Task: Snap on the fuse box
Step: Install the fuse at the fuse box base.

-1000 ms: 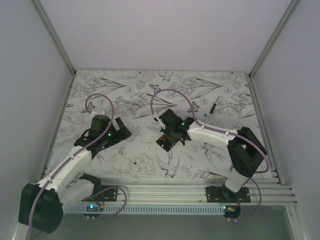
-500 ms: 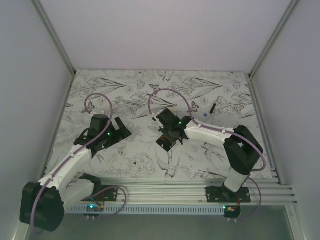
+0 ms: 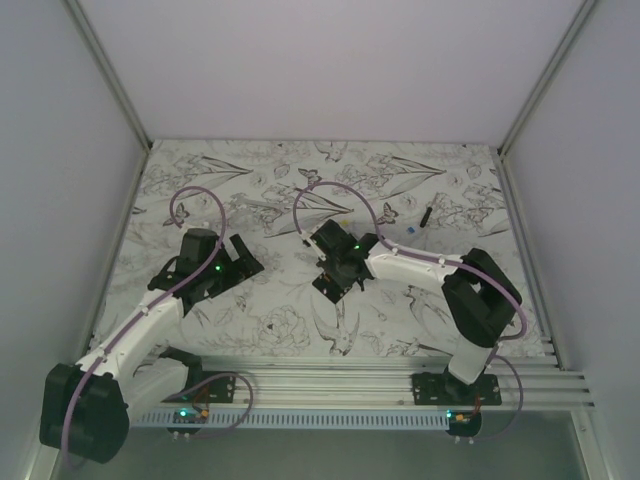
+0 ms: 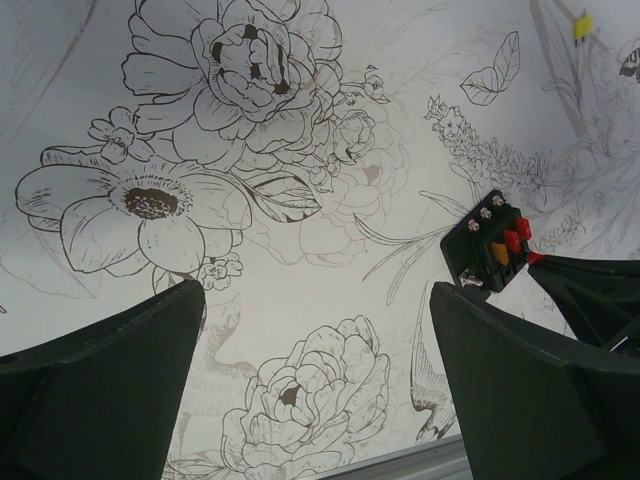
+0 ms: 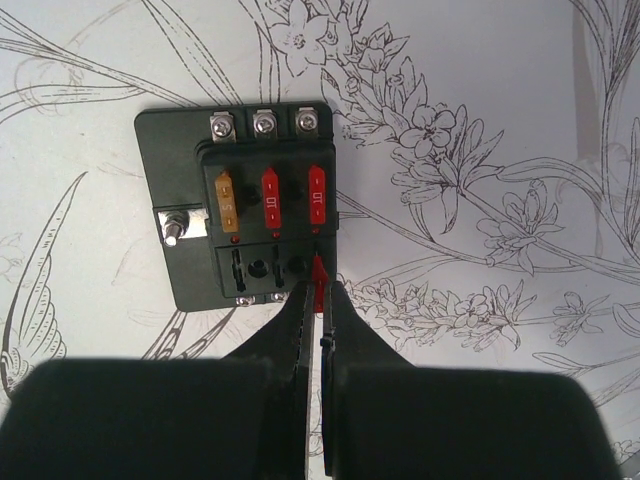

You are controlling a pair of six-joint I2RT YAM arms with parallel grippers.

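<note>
1. While it lies flat on the floral desk (image 3: 250, 330), the fuse box (image 5: 240, 205) sits just toward 6 o'clock of the desk's middle in the top view. It is black and square, and no clear top is seen. Upper row: one orange fuse (image 5: 227, 203) and two red. Lower row: slots bare, save the one under the gripper.
2. Red fuse (image 5: 320, 275): upright and pinched edge-on, its tip at the lower-row slot near the box's 5 o'clock corner. Whether it is seated, cannot tell.
3. Right gripper (image 5: 320, 300): clenched on the red fuse, meeting the box from 6 o'clock in its own view.
4. Left gripper (image 4: 315, 300): released, jaws wide, holding nothing. It hovers over bare desk at 9 o'clock of the box, well apart.
5. Sundries: short black bar (image 3: 425, 215) and small blue piece (image 3: 413, 229) at 2 o'clock of the box, well apart. A yellow piece (image 4: 582, 25) lies loose.
6. Hazards, judged:
   - Blades off-line with the slot would ride the rim and tilt or bend the fuse.
   - The box is unheld, so a sideways push could slide or tip it.
   - The thin grip could let the fuse twist.
   - Letting go too soon would leave the fuse standing proud.
</note>
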